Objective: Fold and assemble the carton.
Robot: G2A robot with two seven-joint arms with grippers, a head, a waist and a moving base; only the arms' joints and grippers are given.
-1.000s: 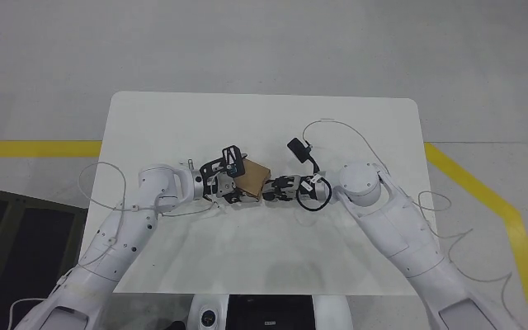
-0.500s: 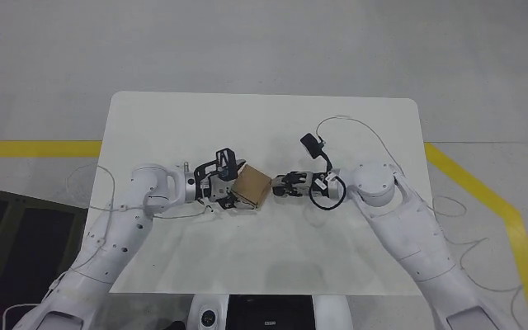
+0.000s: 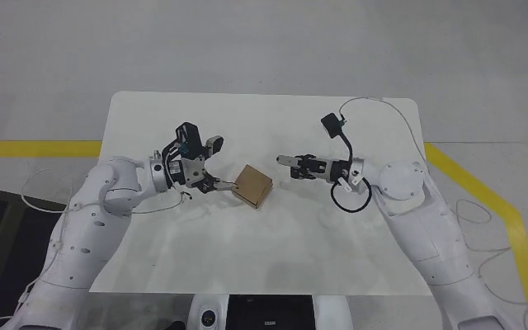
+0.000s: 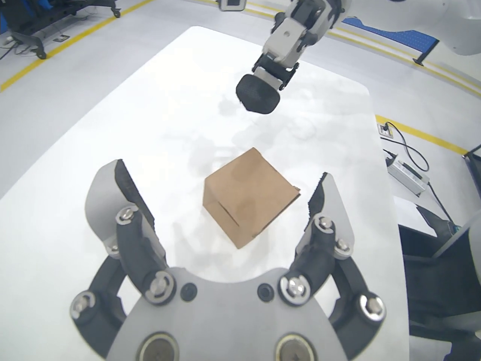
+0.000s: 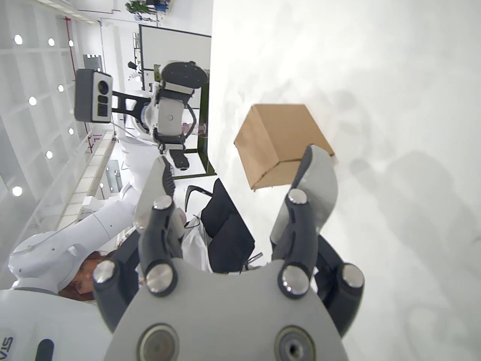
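The carton [image 3: 253,185] stands on the white table [image 3: 264,115] near its middle, touched by neither arm. In the top view it lies at about 4 o'clock from the left gripper [image 3: 219,165] and at about 8 o'clock from the right gripper [image 3: 285,160], so it sits between the 2, near both. The left gripper [image 4: 221,173] has its jaws spread wide, with the carton [image 4: 248,197] just beyond the fingertips. The right gripper [image 5: 237,159] also has its fingers apart and holds nothing; the carton [image 5: 280,140] is just past its tips. The carton is a brown box with all visible faces closed, so its inside is hidden. It rests flat on 1 face, turned on the table so that its corners point toward roughly 11, 2, 5 and 8 o'clock in the top view. It looks close to a cube, and no clear long axis can be told. A seam line crosses the face toward the left gripper.
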